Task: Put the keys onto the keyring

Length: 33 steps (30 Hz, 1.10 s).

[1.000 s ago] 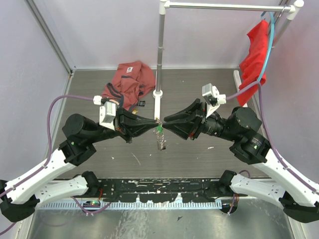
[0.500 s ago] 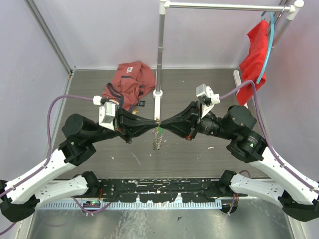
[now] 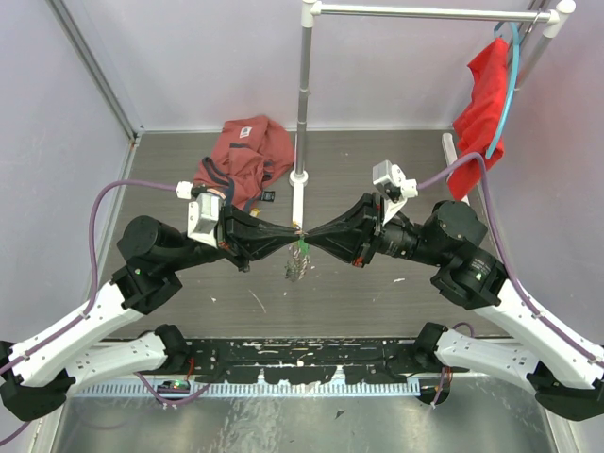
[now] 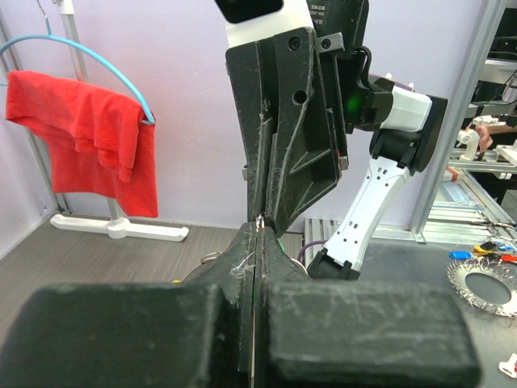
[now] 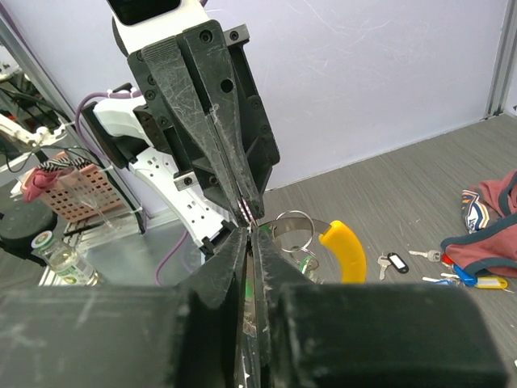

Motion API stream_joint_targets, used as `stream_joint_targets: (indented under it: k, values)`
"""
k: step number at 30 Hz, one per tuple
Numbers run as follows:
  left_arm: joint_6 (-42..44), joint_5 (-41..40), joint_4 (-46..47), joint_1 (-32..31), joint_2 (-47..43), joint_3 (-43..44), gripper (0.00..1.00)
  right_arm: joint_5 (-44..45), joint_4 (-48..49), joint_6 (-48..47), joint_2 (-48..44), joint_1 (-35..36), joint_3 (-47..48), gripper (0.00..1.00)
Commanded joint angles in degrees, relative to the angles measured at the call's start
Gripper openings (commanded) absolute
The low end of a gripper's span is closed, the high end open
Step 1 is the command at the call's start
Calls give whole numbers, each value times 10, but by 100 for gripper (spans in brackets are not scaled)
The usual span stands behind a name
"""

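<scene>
Meeting nose to nose above the middle of the dark wood-grain tabletop [image 3: 377, 293], the two black two-finger hands have the work pinned between them. The left hand [image 3: 292, 233] is clenched tight, fingers pressed flat together on the wire of the thin metal keyring [image 3: 296, 267]. Its dense bunch of small silvery keys dangles just beneath the meeting point, clear of the surface, with a scrap of green at the top of the bunch. The right hand [image 3: 311, 233] comes in from the other side, tip against tip, its fingers drawn almost together with only a hairline slit between them (whether that slit nips the loop itself or the head of a key, I cannot tell, it's too fine to read). The right wrist view shows the ring's curved yellow-orange tag [image 5: 342, 252] hanging just beyond the tips. Well apart, down on the tabletop, loose keys with small plastic tags [image 5: 396, 260] lie beside a crumpled red cloth [image 5: 493, 212]. So this looks like the threading step itself, with more keys waiting, and the task is probably somewhere in its middle. The next move calls for the left hand to keep the loop dead steady. The right hand would then make a very small, well-aligned turn or slide along the wire, since any sideways tug could pull the ring out of that pinch and drop the whole bunch.
</scene>
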Motion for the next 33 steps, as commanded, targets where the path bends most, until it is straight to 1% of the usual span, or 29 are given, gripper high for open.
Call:
stream_joint_targets:
  k: [1, 3, 8, 11, 22, 24, 29, 33]
  values:
    - [1, -3, 35, -3, -7, -2, 0, -6, 19, -3, -10, 3, 6, 10]
    - [0, -3, 35, -3, -6, -2, 0, -5, 18, -3, -11, 3, 6, 7]
    - [2, -2, 35, -3, -4, -1, 0, -2, 12, -4, -13, 3, 8, 6]
    - [2, -2, 37, -3, -4, -1, 0, 1, 8, -4, -14, 3, 8, 1]
    - [-1, 4, 49, -2, -4, 5, 0, 18, -28, 3, 1, 3, 14, 1]
    - [-2, 7, 49, -2, -2, 6, 0, 21, -29, 5, 4, 3, 15, 3]
    - [-4, 10, 50, -3, 0, 7, 0, 24, -28, -1, 9, 3, 21, 17]
    - [-7, 10, 53, -3, 0, 6, 0, 28, -33, -38, 0, 3, 33, 22]
